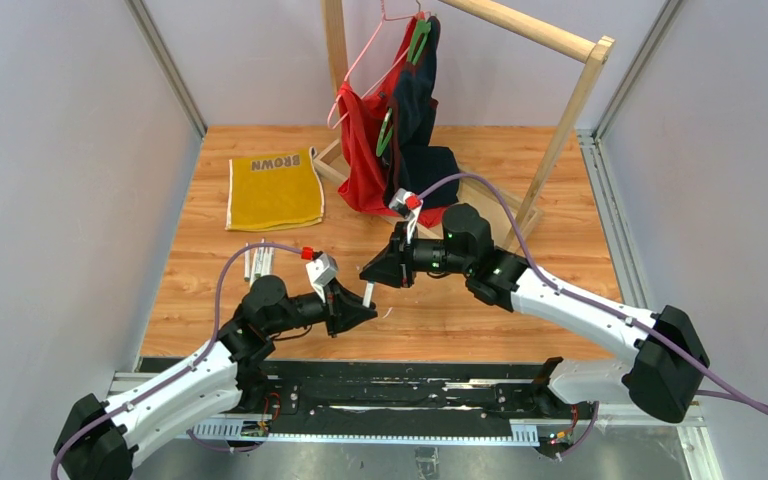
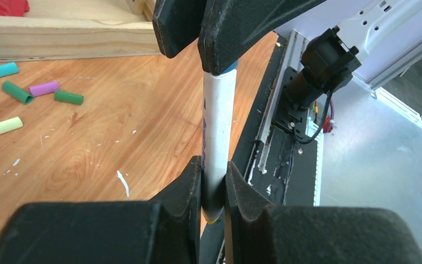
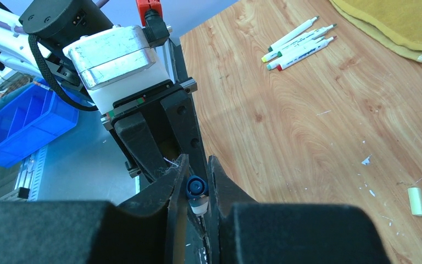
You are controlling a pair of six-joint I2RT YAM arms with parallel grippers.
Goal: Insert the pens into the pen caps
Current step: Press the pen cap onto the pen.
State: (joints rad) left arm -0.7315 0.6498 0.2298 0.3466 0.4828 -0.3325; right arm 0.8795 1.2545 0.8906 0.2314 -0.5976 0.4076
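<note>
Now, your left gripper point(image 2: 214, 190) is clamped on a white pen point(image 2: 218, 121), just above it your right gripper point(image 3: 198, 168) pinches a blue cap point(image 3: 196, 186) at the pen's end, and any tilt between them could jam or drop it, loose caps point(image 2: 33, 91) lying well beyond.

Left arm point(image 1: 175, 390), right arm point(image 1: 580, 305): white link shells point(image 1: 205, 370), black joint housings point(image 1: 665, 365).
Each carries a lilac cable point(image 1: 270, 243), a red plug point(image 3: 149, 12) on a silver-white wrist camera block point(image 3: 115, 52), and black wedge-shaped textured fingers point(image 3: 296, 231).
</note>
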